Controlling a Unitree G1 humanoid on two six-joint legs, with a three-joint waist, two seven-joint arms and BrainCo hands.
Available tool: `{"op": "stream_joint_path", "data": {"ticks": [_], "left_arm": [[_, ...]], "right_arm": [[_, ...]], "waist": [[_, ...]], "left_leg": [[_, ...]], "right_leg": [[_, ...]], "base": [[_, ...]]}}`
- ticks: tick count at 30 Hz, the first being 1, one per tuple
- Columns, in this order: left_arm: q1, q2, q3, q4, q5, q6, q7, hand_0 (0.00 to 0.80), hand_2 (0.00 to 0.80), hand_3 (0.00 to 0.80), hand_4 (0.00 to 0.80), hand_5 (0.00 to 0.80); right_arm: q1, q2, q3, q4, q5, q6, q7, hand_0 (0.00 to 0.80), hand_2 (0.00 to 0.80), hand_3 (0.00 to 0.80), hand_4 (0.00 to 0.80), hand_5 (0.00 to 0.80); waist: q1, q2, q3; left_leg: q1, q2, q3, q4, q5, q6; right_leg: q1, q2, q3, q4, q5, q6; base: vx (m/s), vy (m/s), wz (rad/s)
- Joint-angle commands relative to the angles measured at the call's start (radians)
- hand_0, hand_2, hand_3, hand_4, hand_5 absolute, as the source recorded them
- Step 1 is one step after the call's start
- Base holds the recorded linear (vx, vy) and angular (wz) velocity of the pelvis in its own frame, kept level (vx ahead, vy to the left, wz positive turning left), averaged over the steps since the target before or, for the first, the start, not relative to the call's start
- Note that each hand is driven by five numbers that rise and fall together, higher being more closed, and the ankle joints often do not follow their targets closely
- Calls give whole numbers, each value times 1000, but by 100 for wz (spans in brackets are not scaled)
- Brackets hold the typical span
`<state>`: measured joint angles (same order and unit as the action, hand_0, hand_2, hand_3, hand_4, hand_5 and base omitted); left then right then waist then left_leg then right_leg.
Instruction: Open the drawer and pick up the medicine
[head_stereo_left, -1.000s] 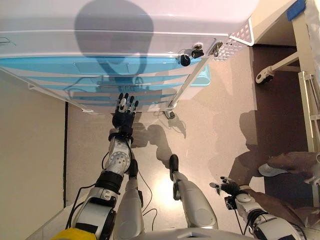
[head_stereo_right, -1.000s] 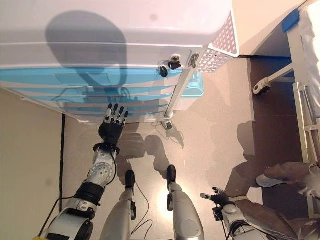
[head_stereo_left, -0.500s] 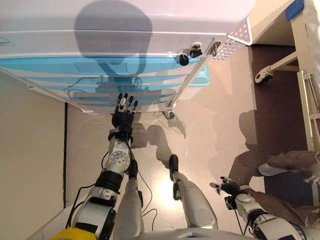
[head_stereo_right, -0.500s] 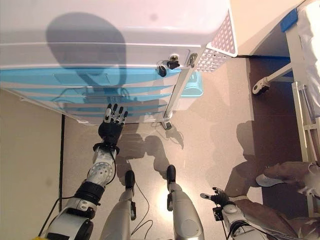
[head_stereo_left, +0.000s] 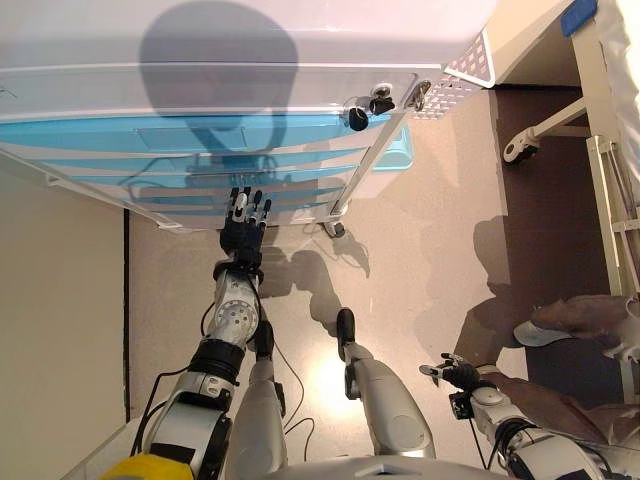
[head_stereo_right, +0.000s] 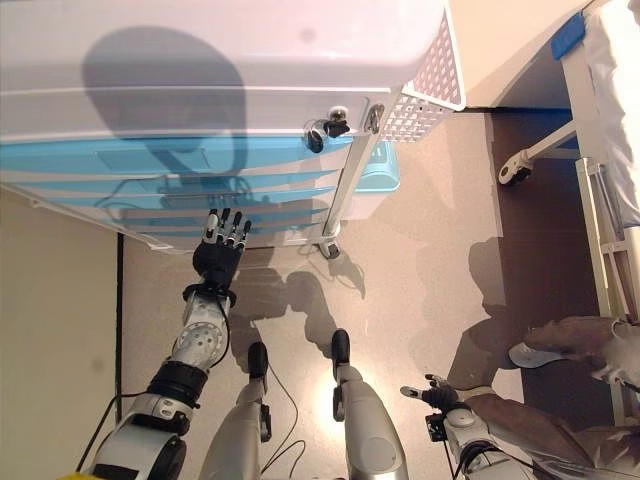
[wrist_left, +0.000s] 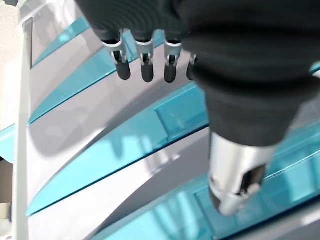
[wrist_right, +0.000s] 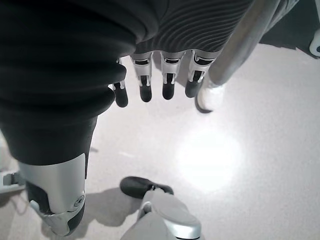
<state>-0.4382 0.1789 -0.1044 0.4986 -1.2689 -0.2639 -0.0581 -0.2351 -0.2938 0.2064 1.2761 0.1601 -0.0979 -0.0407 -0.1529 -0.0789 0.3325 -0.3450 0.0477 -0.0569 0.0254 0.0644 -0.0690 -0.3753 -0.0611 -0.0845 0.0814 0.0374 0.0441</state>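
Note:
A white cart with several blue drawer fronts (head_stereo_left: 200, 135) stands before me, all of them closed. No medicine shows in any view. My left hand (head_stereo_left: 243, 232) is raised at the lower drawers with its fingers (wrist_left: 145, 65) straight and open, their tips close to a blue front with a recessed handle (wrist_left: 180, 112). I cannot tell whether they touch it. My right hand (head_stereo_left: 458, 373) hangs low at the lower right, open and relaxed over the floor, holding nothing.
A white perforated basket (head_stereo_left: 460, 70) hangs on the cart's right side, with black knobs (head_stereo_left: 365, 108) at the corner and a castor (head_stereo_left: 330, 228) below. A bed frame with a wheel (head_stereo_left: 520, 150) stands at right. A person's shoe (head_stereo_left: 545, 333) is near my right arm.
My left hand has stayed in place at the lower drawer fronts. The view has shifted slightly. The right hand has not moved.

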Motion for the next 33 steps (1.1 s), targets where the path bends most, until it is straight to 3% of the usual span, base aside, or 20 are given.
{"op": "stream_joint_path", "data": {"ticks": [1,33], "left_arm": [[-158,28,16,-7,83,-45,-30,0,0,0,0,0],[-181,51,23,-37,87,-58,-25,0,0,0,0,0]], "right_arm": [[24,-27,38,9,10,-12,-5,0,0,0,0,0],[29,-32,34,20,8,-9,5,0,0,0,0,0]], "waist": [[-1,-49,-62],[-2,-45,-70]], "left_leg": [[-48,-40,9,59,-66,35],[-78,-46,6,81,-72,36]], "right_leg": [[-84,-25,46,-2,58,60],[-99,-25,50,10,54,59]], "base": [[0,0,0],[0,0,0]]}}
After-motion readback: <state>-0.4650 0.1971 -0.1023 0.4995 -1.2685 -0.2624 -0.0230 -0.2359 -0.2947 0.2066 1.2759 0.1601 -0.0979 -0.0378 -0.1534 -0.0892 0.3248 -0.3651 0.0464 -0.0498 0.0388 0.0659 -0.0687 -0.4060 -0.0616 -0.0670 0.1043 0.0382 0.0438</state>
